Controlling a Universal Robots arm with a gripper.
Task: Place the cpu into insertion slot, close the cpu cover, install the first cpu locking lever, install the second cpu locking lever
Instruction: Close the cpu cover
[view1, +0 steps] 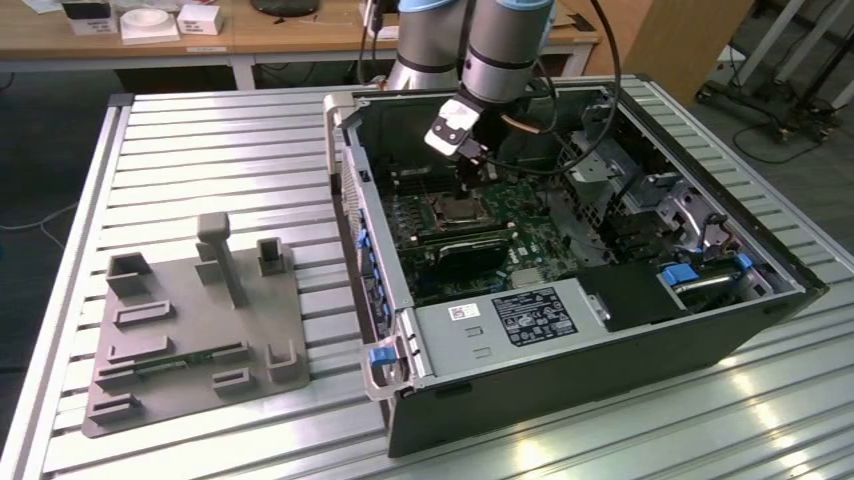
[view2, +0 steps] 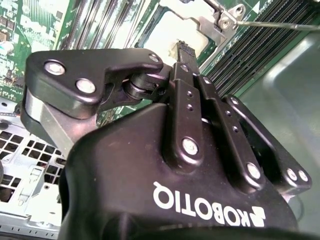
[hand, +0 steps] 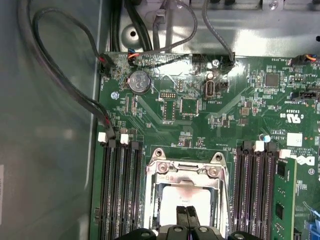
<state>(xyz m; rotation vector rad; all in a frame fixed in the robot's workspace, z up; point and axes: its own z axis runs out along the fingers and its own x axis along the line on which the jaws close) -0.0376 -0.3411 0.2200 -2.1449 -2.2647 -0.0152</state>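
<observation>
Silvery metal marks the cpu (hand: 170, 200), lying flat in the insertion slot (view1: 461, 210) on the green circuit board (hand: 200, 110), inside the open computer case (view1: 400, 370) on the slatted worktop (view1: 214, 140). The cpu cover (hand: 186, 169) appears folded down around it, its window framing the chip, between two banks of black memory slots (hand: 122, 190). The gripper (hand: 187, 215) hangs directly over the chip, its fingers (view2: 184, 51) pressed together and grasping nothing; whether their tips touch the metal I cannot tell. A thin lever rod (view2: 280, 23) runs out from the cover's corner, and I cannot tell whether it is latched.

The step in hand looks like seating the cover. It calls for a straight, gentle downward push with the closed tips. The frame should lie level on every side, and the tips should stay clear of the memory slots. Sideways drag could shift the chip.
</observation>
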